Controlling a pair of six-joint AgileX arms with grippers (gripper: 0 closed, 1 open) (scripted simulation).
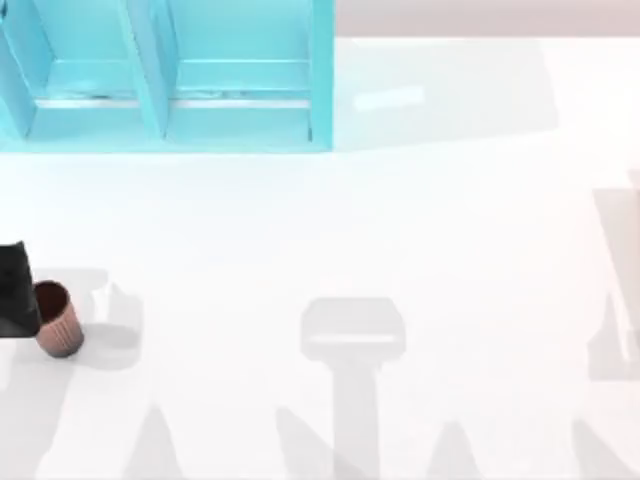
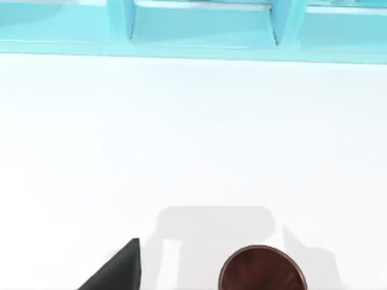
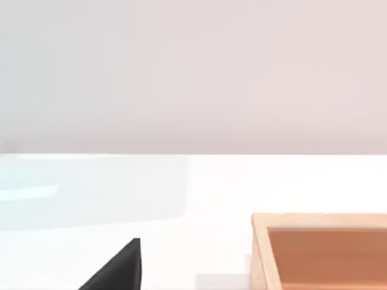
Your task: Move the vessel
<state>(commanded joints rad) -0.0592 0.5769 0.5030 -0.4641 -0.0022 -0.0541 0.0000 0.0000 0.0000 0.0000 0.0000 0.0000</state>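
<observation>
- The left gripper (image 1: 14, 290) is sitting at the table's 9 o'clock edge in the top view, a dark block touching or just beside the cup's rim; how wide its jaws are standing, and whether they have any hold, I cannot tell.
- In the left wrist view one dark finger (image 2: 118, 269) is showing just beside the cup's mouth, apart from it, with nothing visibly pinched.
- The vessel, a small copper-brown ribbed cup (image 1: 57, 318), is standing upright on the white table (image 1: 350, 230) at about 8 o'clock, casting its shadow on the surface; it is looking unlifted.
- The turquoise shelf unit (image 1: 170, 80) is standing well apart from the cup, at 11 o'clock along the far edge.
- The right arm is idling off the 3 o'clock side; its wrist view is showing a dark finger (image 3: 118, 269) and a wooden box (image 3: 320, 248) nearby.
- Judgement: the approach is looking nearly complete, while the grasp, lift and move are all remaining.
</observation>
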